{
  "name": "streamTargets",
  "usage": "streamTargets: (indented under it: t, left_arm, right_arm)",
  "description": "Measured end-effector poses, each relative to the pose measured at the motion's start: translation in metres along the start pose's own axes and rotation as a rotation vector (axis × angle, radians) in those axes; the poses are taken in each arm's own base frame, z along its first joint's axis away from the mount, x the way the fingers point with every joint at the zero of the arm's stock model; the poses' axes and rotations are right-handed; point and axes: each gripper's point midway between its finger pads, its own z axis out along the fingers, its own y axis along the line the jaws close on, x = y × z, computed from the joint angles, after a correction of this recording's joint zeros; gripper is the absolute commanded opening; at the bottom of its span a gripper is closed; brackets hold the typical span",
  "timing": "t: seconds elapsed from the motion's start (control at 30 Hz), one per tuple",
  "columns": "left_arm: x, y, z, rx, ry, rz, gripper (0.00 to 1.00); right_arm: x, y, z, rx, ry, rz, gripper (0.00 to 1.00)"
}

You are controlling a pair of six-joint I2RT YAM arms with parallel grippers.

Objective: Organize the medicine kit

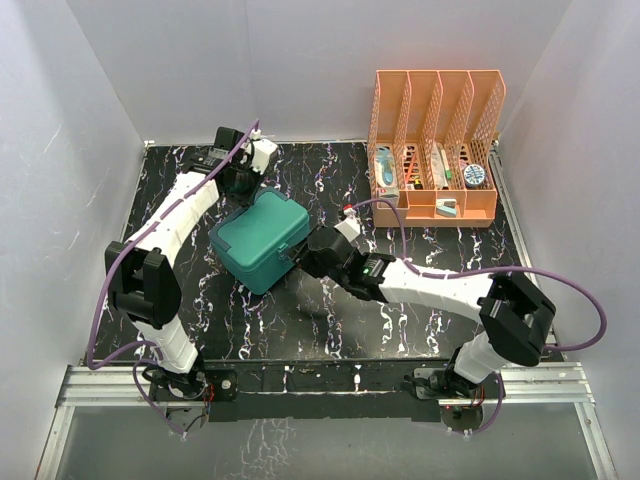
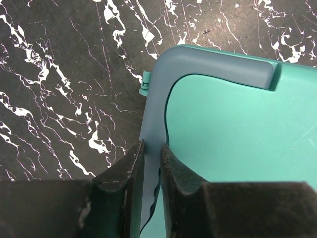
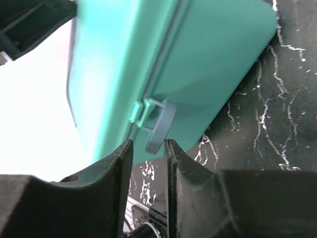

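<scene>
Kit [image 1: 258, 240], smooth teal plastic with rounded corners, sits askew on the marbled black counter [image 1: 330, 320]. Left jaws pinch its grey handle [image 2: 218, 62]; right jaws stand slightly apart at the curved latch [image 3: 157, 126].

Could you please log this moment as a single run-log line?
medicine kit: lid down | left end effector: clamped on lid handle | right end effector: at front latch, grip unclear
</scene>
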Motion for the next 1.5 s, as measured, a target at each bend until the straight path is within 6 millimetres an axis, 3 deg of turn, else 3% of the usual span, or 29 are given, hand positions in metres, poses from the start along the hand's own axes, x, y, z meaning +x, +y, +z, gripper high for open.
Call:
streamTargets:
  t: [0.17, 0.93, 1.13, 1.37, 1.5]
  left_arm:
    - [0.000, -0.002, 0.000, -0.012, 0.003, 0.010, 0.06]
    - [0.001, -0.005, -0.001, -0.040, -0.014, 0.036, 0.03]
    - [0.001, -0.008, -0.001, -0.055, -0.011, 0.050, 0.01]
    - [0.001, -0.010, -0.001, -0.065, -0.006, 0.059, 0.00]
    - [0.000, -0.011, -0.001, -0.070, -0.002, 0.064, 0.00]
  right_arm:
    - [0.002, 0.017, -0.008, -0.047, 0.012, -0.008, 0.40]
    - [0.007, 0.016, -0.003, -0.049, 0.019, -0.011, 0.39]
    - [-0.001, 0.018, -0.016, -0.059, -0.001, -0.004, 0.39]
    - [-0.018, 0.006, -0.045, -0.042, -0.053, 0.026, 0.39]
    - [-0.015, -0.025, -0.046, 0.009, -0.061, 0.036, 0.36]
